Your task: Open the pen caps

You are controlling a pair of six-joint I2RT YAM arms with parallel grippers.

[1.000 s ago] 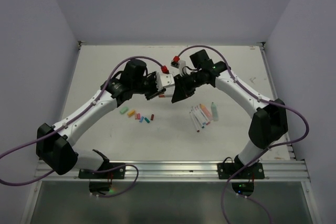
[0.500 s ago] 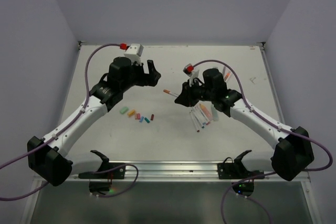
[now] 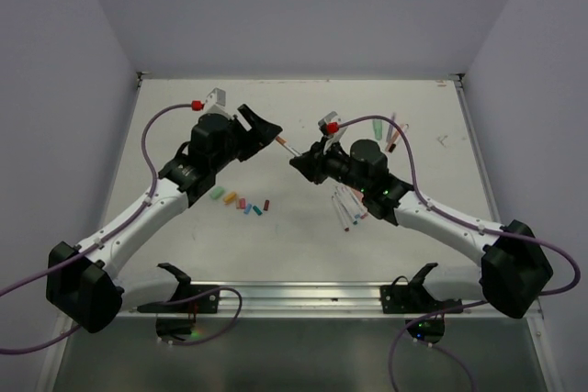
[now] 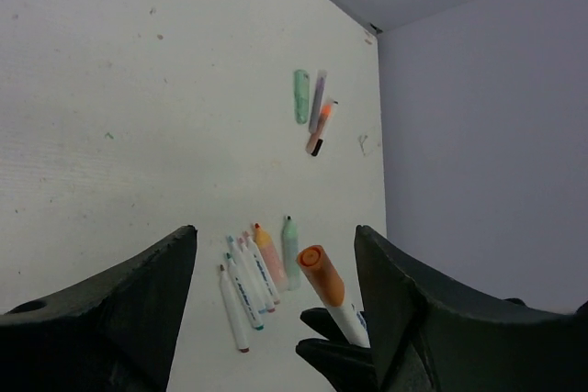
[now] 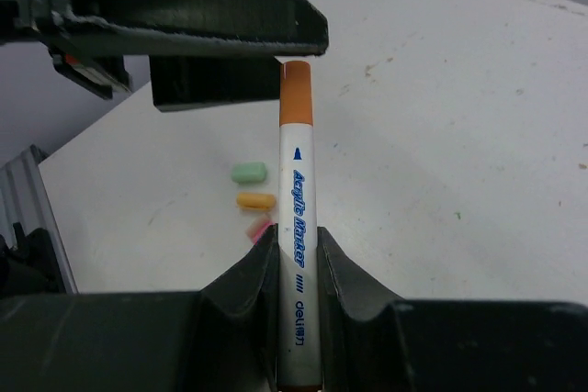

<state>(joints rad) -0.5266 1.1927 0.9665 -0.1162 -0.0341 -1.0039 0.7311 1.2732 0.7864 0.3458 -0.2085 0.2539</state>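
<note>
1. Now the short orange plastic cap (image 5: 296,92) tops a slim white marker (image 5: 297,254), held above the white counter's (image 3: 303,236) far middle.
2. Right pincer (image 3: 308,164) clamps the barrel; left pincer (image 4: 274,234) stands open at the cap.
3. Next, probably: left closes, pulls leftward.

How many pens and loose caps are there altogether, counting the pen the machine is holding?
loose caps: 7
near cluster of pens: 7
far group of pens: 3
held pen, in the right gripper: 1
total: 18
</note>
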